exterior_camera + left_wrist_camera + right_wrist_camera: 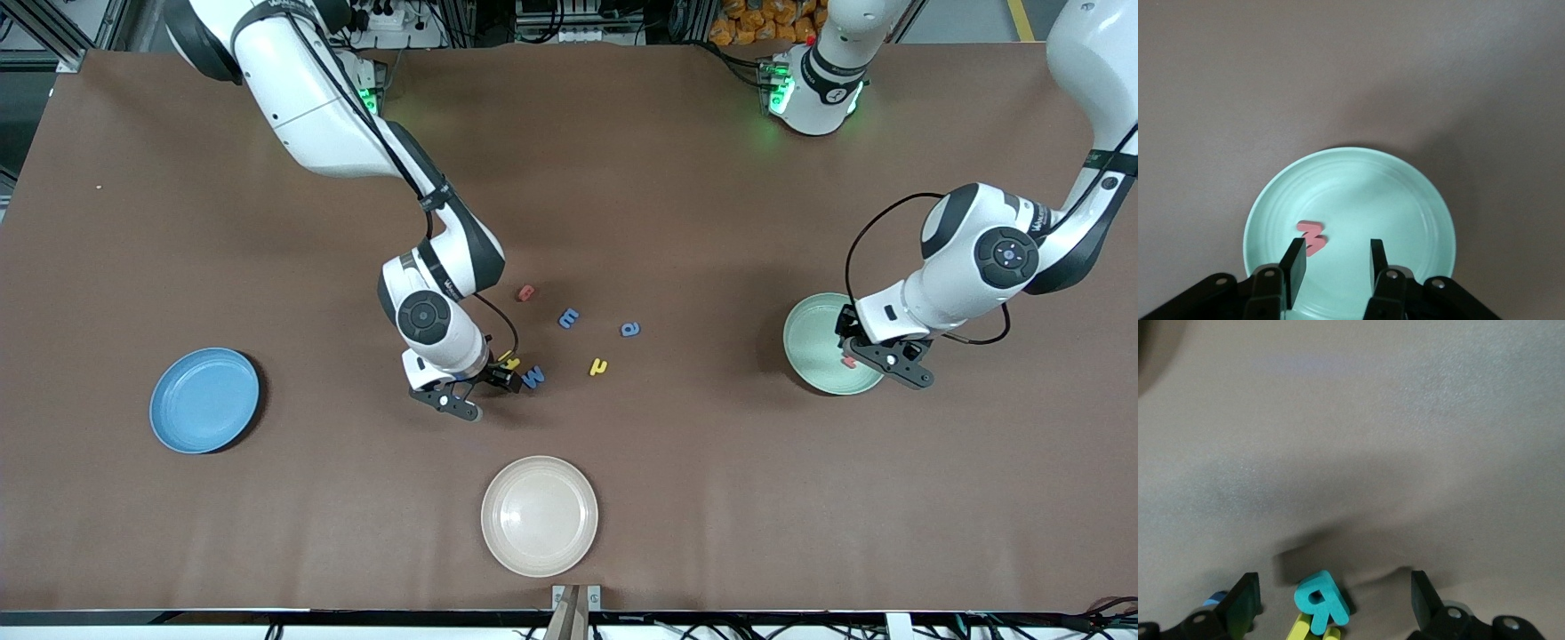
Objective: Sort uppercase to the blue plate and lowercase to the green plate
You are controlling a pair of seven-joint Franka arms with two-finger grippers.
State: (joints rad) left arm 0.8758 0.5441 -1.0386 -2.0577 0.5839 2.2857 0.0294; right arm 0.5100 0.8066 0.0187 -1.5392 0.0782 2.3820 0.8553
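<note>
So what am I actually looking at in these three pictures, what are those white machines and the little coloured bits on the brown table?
Those are two white robot arms at a brown table, each ending in a two-finger pincer. One picture looks down from a high camera facing them; the other two come from cameras on the arms' wrists.

The coloured bits are foam letters to be sorted onto plates. The left pincer hangs open over the green plate, holding nothing; a red w lies in that plate. The right pincer is open, low over the table, with a green R between its fingers, not yet gripped, and a yellow letter beside the R.

In the middle of the table lie a blue M, another yellow letter, two more blue letters and a red one. A blue plate and a beige plate hold nothing.
</note>
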